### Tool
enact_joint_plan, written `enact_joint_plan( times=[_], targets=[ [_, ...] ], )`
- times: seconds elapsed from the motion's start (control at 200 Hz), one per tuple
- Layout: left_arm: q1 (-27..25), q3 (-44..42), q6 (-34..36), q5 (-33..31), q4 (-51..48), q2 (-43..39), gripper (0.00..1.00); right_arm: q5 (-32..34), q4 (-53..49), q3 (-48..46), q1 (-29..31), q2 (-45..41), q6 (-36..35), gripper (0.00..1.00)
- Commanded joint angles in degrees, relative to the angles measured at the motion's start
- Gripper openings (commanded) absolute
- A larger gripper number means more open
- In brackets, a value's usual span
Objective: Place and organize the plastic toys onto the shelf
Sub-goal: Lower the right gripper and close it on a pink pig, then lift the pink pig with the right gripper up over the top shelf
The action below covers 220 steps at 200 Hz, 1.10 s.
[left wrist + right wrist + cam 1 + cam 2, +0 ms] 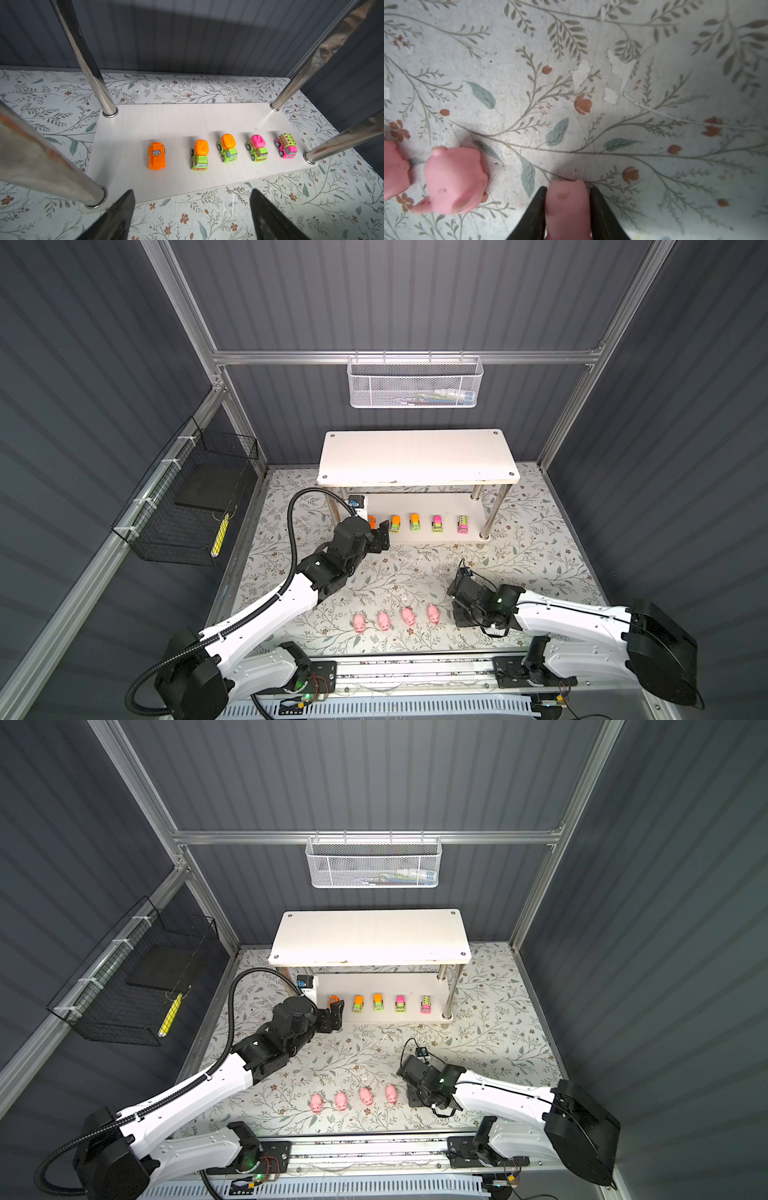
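The plastic toys [227,148] numbered ten. Five toy vehicles [200,155] stood in one row on the lower board [187,120] of the shelf [415,456], noses toward its front edge: one orange, two lime green with orange drums, one lime green with a pink drum, one pink. The even spacing and shared heading suggested a sorted tier, with like toys grouped.

Four pink pigs [383,620] stood in a row on the table [415,572] at 6 o'clock in both top views, well apart from the shelf at 12 o'clock. The fifth pig [568,209] was at the 3 o'clock end of that row, hidden under the right arm and visible only in the right wrist view.

The right claw [568,189] was clenched on the fifth pig, one finger against each flank. The pig appeared to be at table level, not yet lifted. The left claw [192,193] was released and empty, jaws spread wide, just in front of the lower board near the 9 o'clock end of the vehicle row.

The upper board [370,936] carried no toys and was judged the likely tier for the pigs.
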Motion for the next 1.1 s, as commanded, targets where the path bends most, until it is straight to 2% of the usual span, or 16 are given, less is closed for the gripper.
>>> enact_joint_plan(
  times=[0.0, 0.215, 0.445, 0.645, 0.76, 0.941, 1.096],
  targets=[
    [0.94, -0.49, 0.42, 1.97, 1.37, 0.4, 0.86, 3.75, -5.63, 3.13, 0.27, -2.37, 0.95, 0.34],
    [2.42, -0.97, 0.33, 3.52, 1.77, -0.17, 0.86, 9.1, -17.84, 14.11, -0.56, -8.6, -0.7, 0.32],
    [2.91, -1.18, 0.76, 4.23, 1.86, -0.88, 0.86, 11.98, -31.24, 37.4, -6.6, -9.82, -8.17, 0.32],
    [3.06, -2.36, 0.45, 4.66, 2.73, -2.16, 0.86, 13.66, -42.52, 59.66, -11.23, -3.16, -16.13, 0.33],
    [3.17, -2.98, 0.31, 5.14, 3.01, -2.68, 0.86, 14.93, -46.76, 71.37, -12.99, 3.97, -19.98, 0.33],
    [3.18, -3.93, -0.19, 6.34, 3.29, -3.81, 0.86, 15.49, -47.3, 85.48, -17.67, 11.87, -26.93, 0.34],
    [3.21, -4.66, -0.63, 7.29, 3.31, -4.54, 0.86, 14.95, -45.13, 94.01, -22.24, 18.19, -32.52, 0.34]
  ],
)
